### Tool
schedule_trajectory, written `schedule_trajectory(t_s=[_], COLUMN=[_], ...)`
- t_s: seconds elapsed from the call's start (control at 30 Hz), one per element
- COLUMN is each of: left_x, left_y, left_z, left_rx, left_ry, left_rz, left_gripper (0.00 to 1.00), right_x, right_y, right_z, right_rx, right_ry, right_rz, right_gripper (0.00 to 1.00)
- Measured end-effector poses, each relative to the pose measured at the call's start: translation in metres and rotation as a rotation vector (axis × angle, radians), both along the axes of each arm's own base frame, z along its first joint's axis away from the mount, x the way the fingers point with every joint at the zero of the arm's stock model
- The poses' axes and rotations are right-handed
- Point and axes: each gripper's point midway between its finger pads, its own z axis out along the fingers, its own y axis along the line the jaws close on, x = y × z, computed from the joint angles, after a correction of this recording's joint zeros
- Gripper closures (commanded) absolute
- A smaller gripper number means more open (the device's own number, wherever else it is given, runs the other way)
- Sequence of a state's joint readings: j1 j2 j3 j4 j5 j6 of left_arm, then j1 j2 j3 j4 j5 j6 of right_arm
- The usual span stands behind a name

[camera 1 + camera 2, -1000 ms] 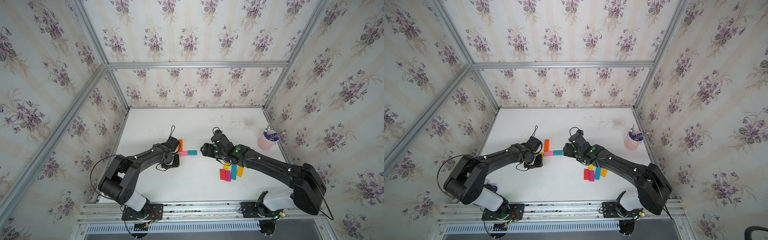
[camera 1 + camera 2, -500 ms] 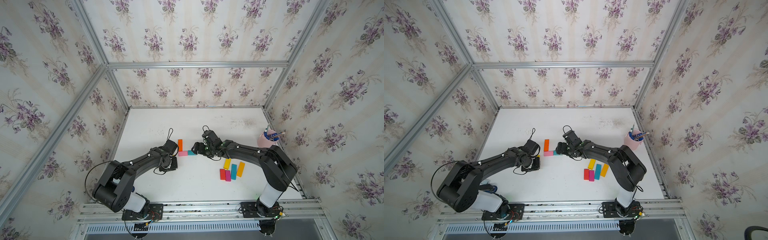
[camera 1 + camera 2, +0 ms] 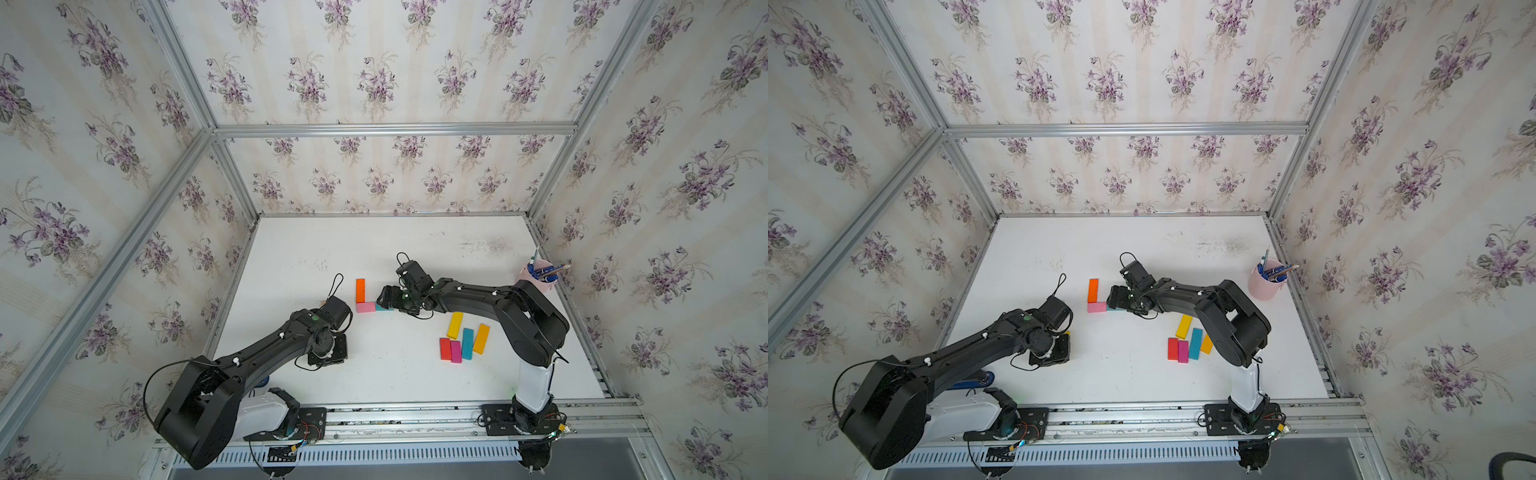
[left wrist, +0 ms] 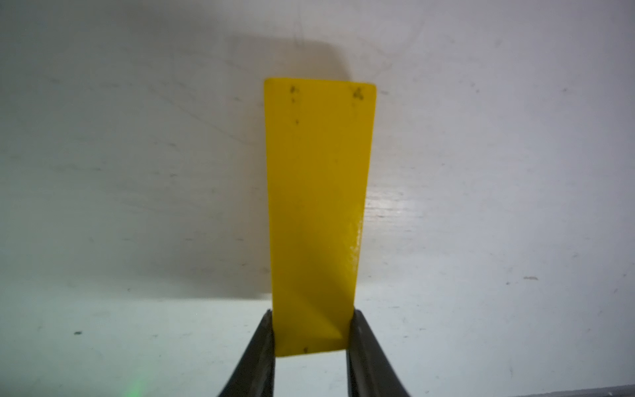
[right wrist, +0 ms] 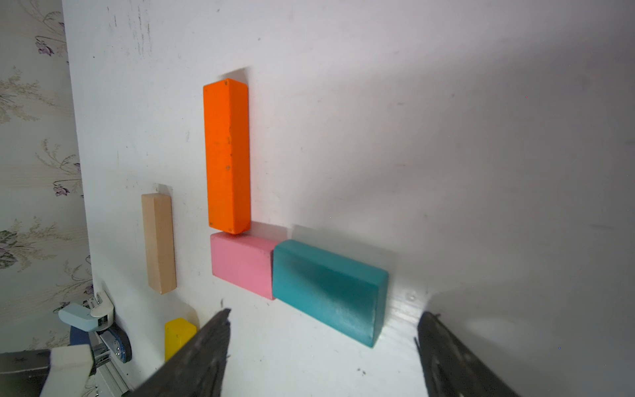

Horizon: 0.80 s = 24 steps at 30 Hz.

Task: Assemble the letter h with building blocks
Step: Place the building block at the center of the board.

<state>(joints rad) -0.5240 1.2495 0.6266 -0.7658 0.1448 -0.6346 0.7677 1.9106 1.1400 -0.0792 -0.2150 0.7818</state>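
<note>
Three blocks make the start of the letter near the middle of the desk (image 3: pixel 395 374). The orange block (image 3: pixel 360 290) points toward the back edge, and the pink block (image 3: pixel 365 307) touches its near end. The teal block (image 5: pixel 328 290) butts against the pink one on the side facing the right edge. The right claw (image 5: pixel 324 319) hangs released, jaws spread wide about the teal block, gripping nothing. The left claw (image 4: pixel 312 314) is clenched on one end of a yellow block (image 4: pixel 318 192), nearer the left edge.

I'd worry about two things. If the right claw draws off crooked, it could catch the teal block and open the joint. The yellow block, pinched only at its tip, could swing in the grip on the way over.

Only the left wrist view shows that pinch; in both top views the arm hides it. The right wrist view plainly shows a tan block (image 5: pixel 158 242) lying apart from the orange one, toward the left edge. Only the top views show the spare blocks (image 3: pixel 467 343) clustered nearer the right edge.
</note>
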Motion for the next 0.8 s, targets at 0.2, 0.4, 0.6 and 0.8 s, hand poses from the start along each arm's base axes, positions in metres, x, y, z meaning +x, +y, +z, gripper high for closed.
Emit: schedule_trajectory(t_s=[0.2,0.4,0.6,0.8], left_x=[-0.002,-0.001,0.001,0.002], left_y=[-0.004,-0.005,-0.007,-0.009], left_z=[0.000,-0.005,-0.006,-0.008], left_rx=[-0.004,0.002,-0.002,-0.006], left_ry=[0.004,0.013,0.007,0.008], left_rz=[-0.013,-0.018,-0.023,-0.028], left_gripper=[0.91,0.91,0.91,0.91], right_x=[0.002,0.005,0.006,0.006], right_y=[0.008,0.013,0.016,0.017], right_z=[0.000,0.000,0.001,0.001], right_rx=[0.017,0.022,0.026,0.024], right_ry=[0.002,0.002,0.002,0.004], right_rz=[0.014,0.018,0.023,0.028], right_gripper=[0.15,0.16,0.16,0.16])
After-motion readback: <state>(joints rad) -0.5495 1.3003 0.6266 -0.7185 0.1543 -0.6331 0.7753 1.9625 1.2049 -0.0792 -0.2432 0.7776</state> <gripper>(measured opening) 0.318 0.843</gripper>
